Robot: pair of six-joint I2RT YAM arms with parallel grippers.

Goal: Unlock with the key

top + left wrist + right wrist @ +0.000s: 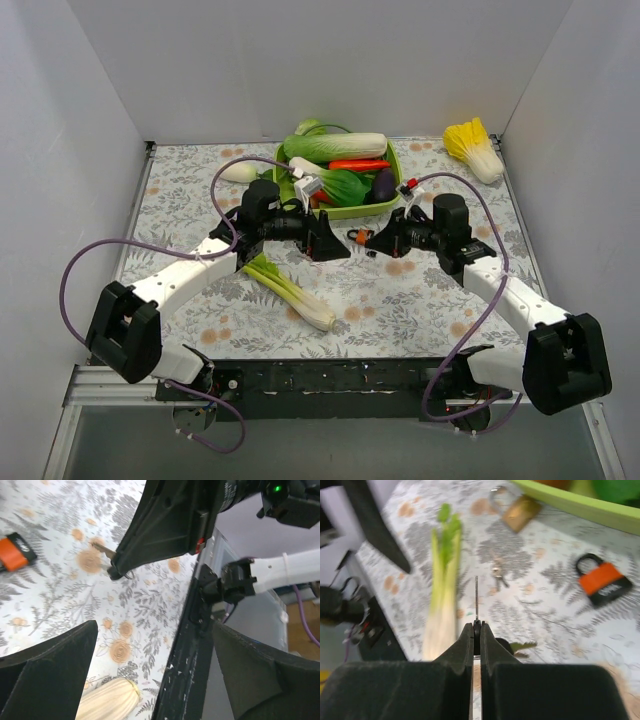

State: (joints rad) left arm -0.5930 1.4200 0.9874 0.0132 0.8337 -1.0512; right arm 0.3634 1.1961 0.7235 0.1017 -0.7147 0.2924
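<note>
Because your right gripper (pixel 476 628) is clenched on the key (pixel 476 596), the thin metal blade juts straight out past the fingertips, seen edge-on, above the table (pixel 555 617). Ahead and to the right of the blade tip, apart from it, lies the red padlock (pixel 602 578), flat, blocky, with a black shackle. Its keyhole cannot be seen. Your left gripper (pixel 154 630) is released and empty. A brass padlock (pixel 517 511) and loose keys (pixel 497 575) lie farther off.
</note>
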